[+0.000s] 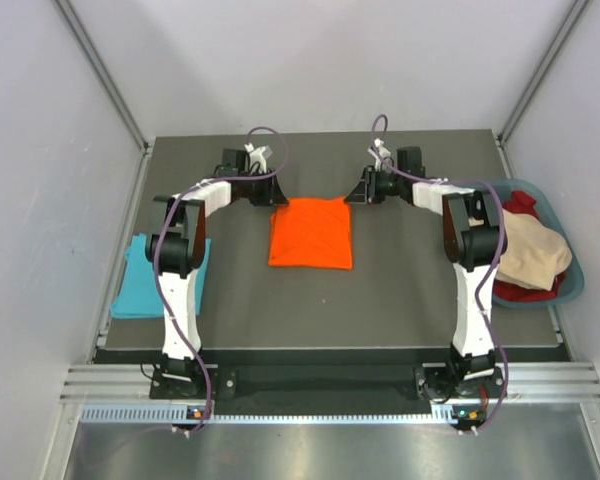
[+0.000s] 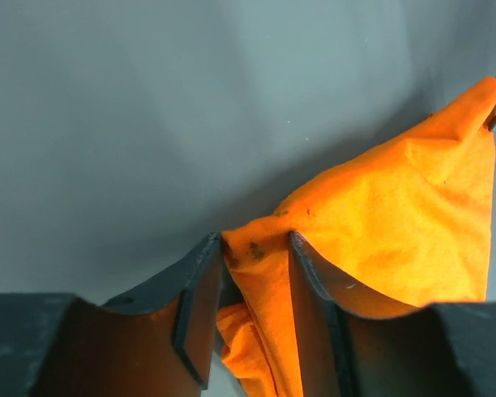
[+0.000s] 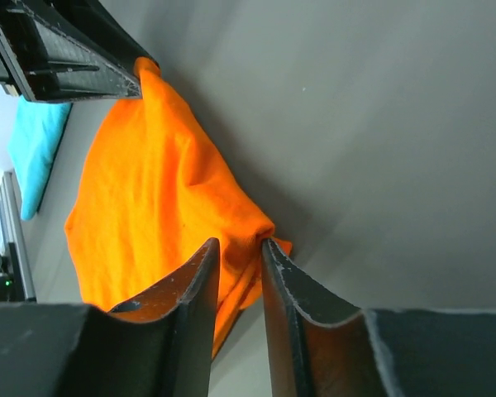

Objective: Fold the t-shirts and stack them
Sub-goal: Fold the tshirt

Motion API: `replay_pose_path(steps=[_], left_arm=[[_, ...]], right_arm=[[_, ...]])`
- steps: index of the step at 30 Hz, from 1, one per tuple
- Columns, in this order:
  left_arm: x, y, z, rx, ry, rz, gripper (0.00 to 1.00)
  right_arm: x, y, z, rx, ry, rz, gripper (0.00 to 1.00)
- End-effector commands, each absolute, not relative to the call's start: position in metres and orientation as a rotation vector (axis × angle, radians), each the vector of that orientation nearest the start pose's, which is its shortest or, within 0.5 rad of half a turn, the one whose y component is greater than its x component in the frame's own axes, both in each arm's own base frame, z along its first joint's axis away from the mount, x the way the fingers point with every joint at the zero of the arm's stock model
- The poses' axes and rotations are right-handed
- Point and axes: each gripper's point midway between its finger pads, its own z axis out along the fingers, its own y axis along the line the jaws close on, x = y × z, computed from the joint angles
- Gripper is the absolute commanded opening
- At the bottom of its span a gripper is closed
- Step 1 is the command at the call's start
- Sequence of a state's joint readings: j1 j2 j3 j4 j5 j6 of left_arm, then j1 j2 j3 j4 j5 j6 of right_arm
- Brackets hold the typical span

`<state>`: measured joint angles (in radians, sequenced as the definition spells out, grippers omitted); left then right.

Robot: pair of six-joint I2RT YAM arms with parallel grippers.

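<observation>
Cloth first: the orange t-shirt (image 1: 311, 232) lies folded into a compact rectangle near the middle of the table (image 1: 400, 300), its near edge flat and fairly straight, its two far corners lifted. From the left wrist view the fabric rises in a soft, creased peak and bunches between the fingers. The left gripper (image 1: 272, 198) is part open around the far left corner, with orange cloth filling the gap between its fingertips. The right gripper (image 1: 355, 195) pinches the far right corner, its fingers close together with a fold of cloth nipped between them.

We see the turquoise t-shirt (image 1: 160, 275) lying folded flat at the left edge of the table, partly under the left arm and well apart from the orange one. A strip of bare dark tabletop runs between the two shirts. More bare surface shows on the near side of the orange shirt and to its right. At the right edge sits a blue basket (image 1: 577, 282) holding a beige cloth (image 1: 530, 255) over a red cloth (image 1: 518, 292). White walls stand close on the left, right and far sides of the table.
</observation>
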<state>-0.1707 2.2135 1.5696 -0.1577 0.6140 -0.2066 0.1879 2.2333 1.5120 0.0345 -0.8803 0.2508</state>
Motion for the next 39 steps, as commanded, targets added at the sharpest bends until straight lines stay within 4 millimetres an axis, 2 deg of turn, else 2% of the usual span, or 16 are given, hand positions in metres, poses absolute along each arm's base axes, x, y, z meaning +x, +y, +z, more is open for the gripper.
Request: replay_pose_path(steps=[1,7,9,10,11,13,14,16,20,24,32,36,39], left_arm=[[0.518,-0.199,0.062,0.31,2.265,-0.927,0.43],[0.52,-0.195,0.062,0.31,2.255,-0.946,0.43],[0.52,-0.195,0.063,0.309,2.253,-0.955,0.36],[0.521,-0.195,0.064,0.309,2.25,-0.958,0.3],[0.521,-0.196,0.067,0.31,2.246,-0.963,0.18],[0.521,-0.196,0.072,0.298,2.24,-0.974,0.05],[0.522,-0.197,0.079,0.289,2.228,-0.978,0.0],[0.521,-0.198,0.086,0.275,2.221,-0.987,0.0],[0.522,-0.196,0.12,0.227,2.164,-0.972,0.0],[0.524,-0.188,0.13,0.178,2.165,-0.913,0.0],[0.522,-0.174,0.105,0.079,2.243,-0.819,0.0],[0.527,-0.165,0.093,0.024,2.253,-0.78,0.0],[0.534,-0.161,0.083,-0.01,2.263,-0.765,0.0]], right_arm=[[0.498,0.247,0.076,-0.484,2.092,1.241,0.27],[0.497,0.248,0.066,-0.465,2.115,1.254,0.24],[0.498,0.248,0.065,-0.46,2.117,1.257,0.24],[0.498,0.248,0.064,-0.455,2.121,1.257,0.21],[0.499,0.248,0.066,-0.455,2.117,1.253,0.16],[0.5,0.248,0.07,-0.457,2.109,1.243,0.03],[0.5,0.248,0.072,-0.456,2.104,1.239,0.0],[0.499,0.25,0.08,-0.466,2.092,1.232,0.0],[0.497,0.252,0.093,-0.477,2.065,1.204,0.0],[0.497,0.254,0.101,-0.477,2.05,1.191,0.0],[0.498,0.265,0.111,-0.461,2.003,1.198,0.0],[0.503,0.268,0.107,-0.45,2.005,1.194,0.01],[0.509,0.266,0.094,-0.422,2.027,1.165,0.0]])
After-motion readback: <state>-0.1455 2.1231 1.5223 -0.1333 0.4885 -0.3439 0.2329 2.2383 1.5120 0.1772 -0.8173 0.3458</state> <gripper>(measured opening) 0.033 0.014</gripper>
